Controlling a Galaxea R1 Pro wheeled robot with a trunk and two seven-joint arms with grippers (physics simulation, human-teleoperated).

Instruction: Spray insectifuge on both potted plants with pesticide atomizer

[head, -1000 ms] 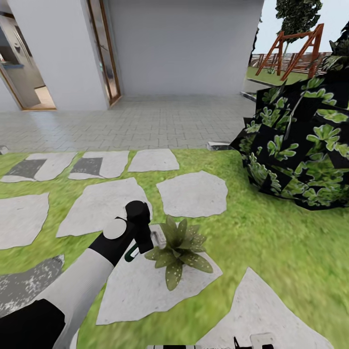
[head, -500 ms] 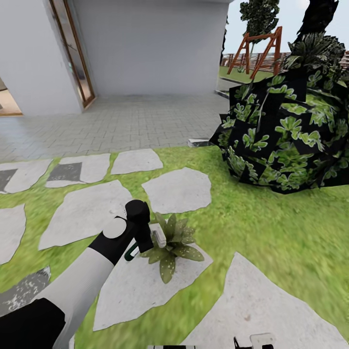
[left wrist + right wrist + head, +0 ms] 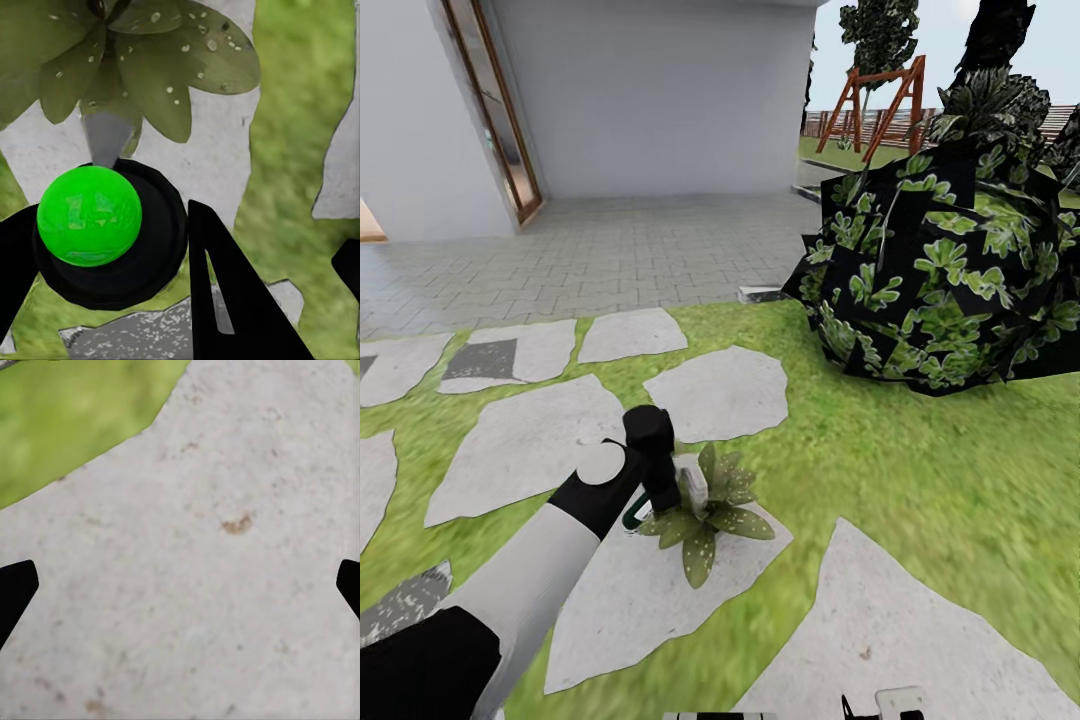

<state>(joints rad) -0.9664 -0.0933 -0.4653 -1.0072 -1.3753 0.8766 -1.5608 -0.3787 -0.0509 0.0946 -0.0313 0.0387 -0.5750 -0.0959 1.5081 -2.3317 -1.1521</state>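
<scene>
The garden lawn (image 3: pixel 880 480) carries grey stepping stones (image 3: pixel 720 392), and a dark bush (image 3: pixel 940 280) stands well off to the right. One potted plant (image 3: pixel 710 505) sits on a stone just beyond the left claw (image 3: pixel 660 490), which is clenched on the pesticide atomizer (image 3: pixel 105 232). The bottle's long axis seems to point at the leaves. The right claw (image 3: pixel 180 585) hangs released over bare stone, so the left arm is nearer.

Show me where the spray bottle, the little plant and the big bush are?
bottle (image 3: pixel 90 216): left wrist view, on its green cap between the left hand's fingers.
plant (image 3: pixel 705 512): head view, on the middle of its leaf rosette.
bush (image 3: pixel 940 280): head view, on its dark leafy middle.
</scene>
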